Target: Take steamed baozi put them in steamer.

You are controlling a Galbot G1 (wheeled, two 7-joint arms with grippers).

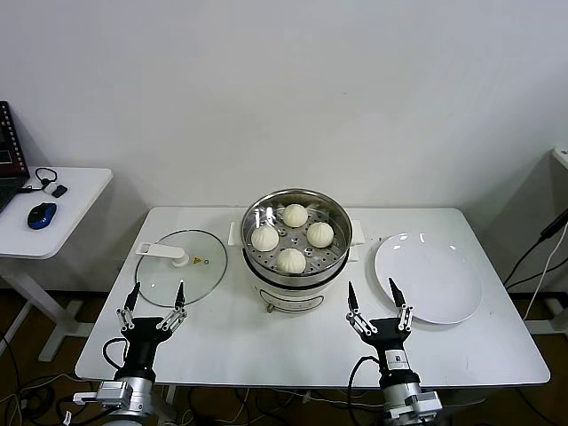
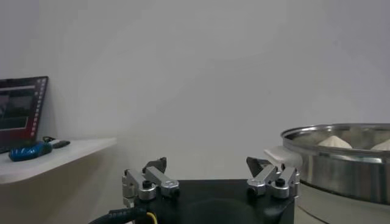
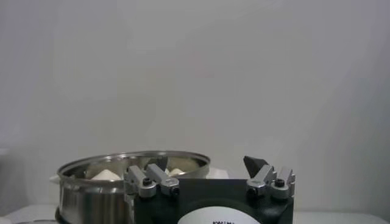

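Observation:
The steamer stands at the table's middle back, a shiny steel pot on a white base. Several cream-white baozi lie on its perforated tray: one at the back, one at the left, one at the right, one at the front. My left gripper is open and empty near the table's front left. My right gripper is open and empty near the front, right of the steamer. The steamer rim also shows in the left wrist view and the right wrist view.
A flat glass lid with a white handle lies left of the steamer. An empty white plate lies to its right. A side table with a blue mouse stands at far left.

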